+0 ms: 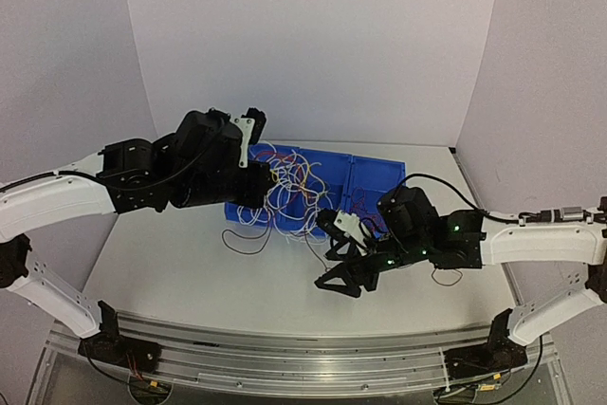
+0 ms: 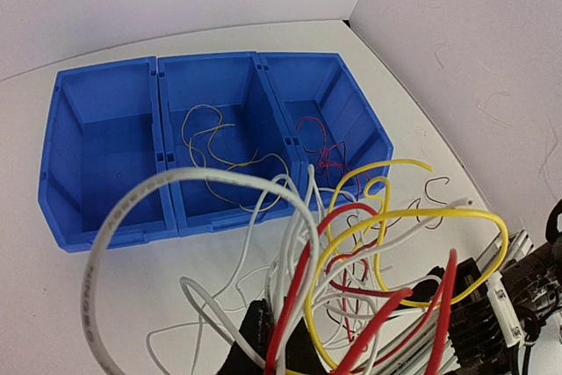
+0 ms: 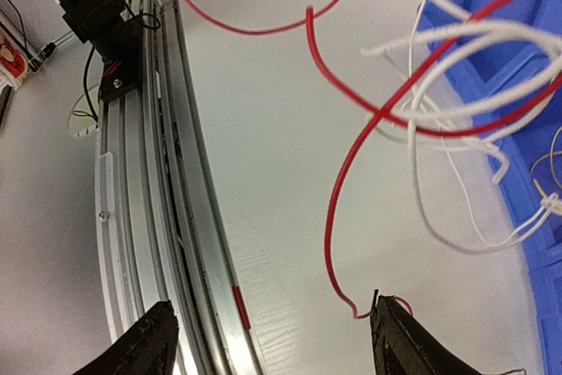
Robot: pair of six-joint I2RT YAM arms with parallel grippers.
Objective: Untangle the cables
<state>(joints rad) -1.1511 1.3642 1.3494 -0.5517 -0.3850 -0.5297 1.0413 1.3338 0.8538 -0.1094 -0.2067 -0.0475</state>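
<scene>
A tangle of white, yellow and red cables (image 1: pixel 285 189) hangs over the front of the blue bins (image 1: pixel 375 177), with my left gripper (image 1: pixel 254 185) shut on it. In the left wrist view the cables (image 2: pixel 351 252) rise in loops out of the closed black fingers (image 2: pixel 255 340) at the bottom edge. My right gripper (image 1: pixel 346 282) stands open well above the table, to the right of the tangle. In the right wrist view its fingers (image 3: pixel 399 344) are wide apart, and the end of a red cable (image 3: pixel 338 199) touches the tip of the right one without being clamped.
The bin row (image 2: pixel 167 63) has three compartments: thin pale wires (image 2: pixel 219 142) lie in the middle one, red wires (image 2: pixel 320 142) in the right one. A thin dark wire (image 1: pixel 248 239) lies loose on the table. A metal rail (image 3: pixel 167 173) runs along the near edge.
</scene>
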